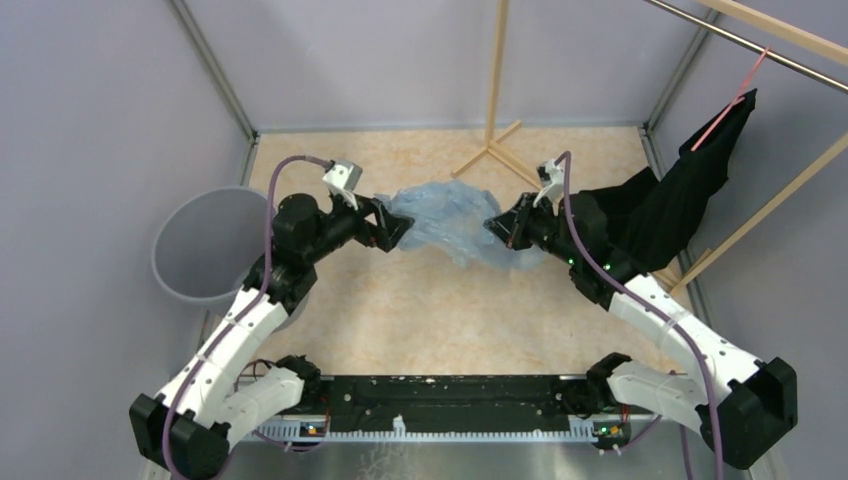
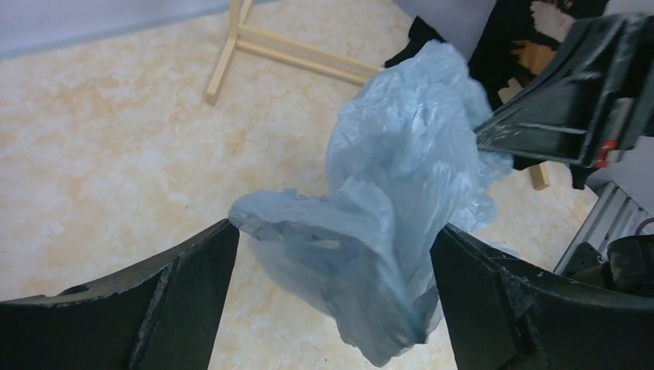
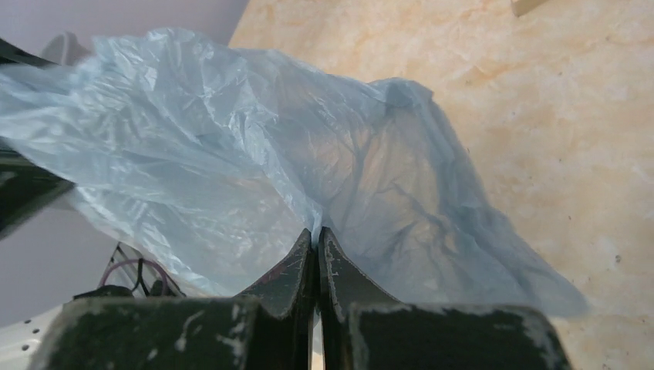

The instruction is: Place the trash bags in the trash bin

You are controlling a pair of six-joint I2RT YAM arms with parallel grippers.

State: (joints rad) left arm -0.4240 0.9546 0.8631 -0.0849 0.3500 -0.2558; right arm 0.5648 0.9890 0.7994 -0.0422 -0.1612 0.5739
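Blue trash bag (image 1: 450,225) pinched in right jaws; left jaws wide.

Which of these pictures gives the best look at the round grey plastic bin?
The top external view: the round grey plastic bin stands at the left, most of its rim and inside visible. Both wrist views look at the light-blue plastic bag; I cannot make out the bin in either.
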